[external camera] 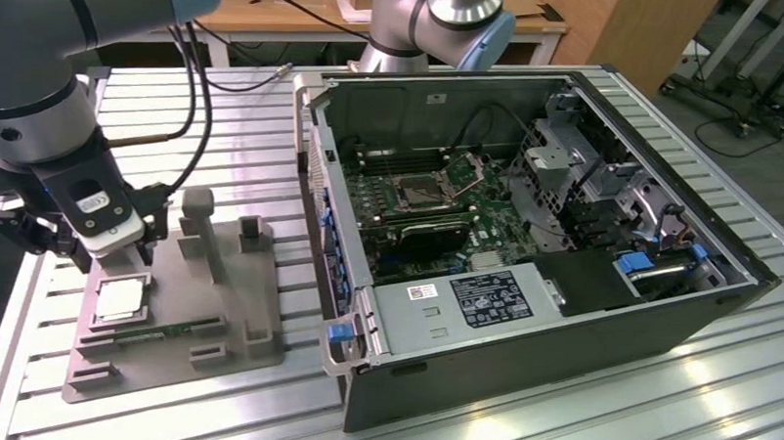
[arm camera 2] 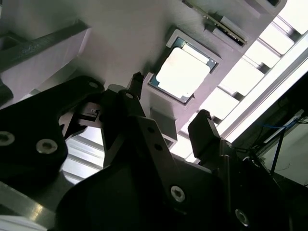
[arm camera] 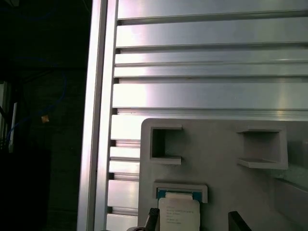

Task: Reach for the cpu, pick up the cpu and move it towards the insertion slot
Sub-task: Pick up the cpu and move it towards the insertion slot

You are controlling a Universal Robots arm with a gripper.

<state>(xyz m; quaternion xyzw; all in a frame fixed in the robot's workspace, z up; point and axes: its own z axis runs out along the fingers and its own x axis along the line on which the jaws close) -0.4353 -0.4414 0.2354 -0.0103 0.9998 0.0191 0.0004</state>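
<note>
Lying flat in a pocket [arm camera: 180,188] of the grey holder [external camera: 233,302]: the cpu [arm camera 2: 184,72], with the gripper [arm camera 2: 171,98] close over it, fingers [arm camera 2: 207,130] apart and holding nothing. Looks thin, light, stiff and easy to scratch, so best pinched by two side edges, tight beside the pocket rim. Open room above the holder; a tall case wall [external camera: 317,203] between it and the slot [external camera: 419,192].

Below the gripper [arm camera 2: 170,95], the cpu [arm camera 2: 183,72] shows smooth shiny metal. Its holder [external camera: 239,303] is matt grey plastic, the table [arm camera: 211,96] glossy metal.
</note>
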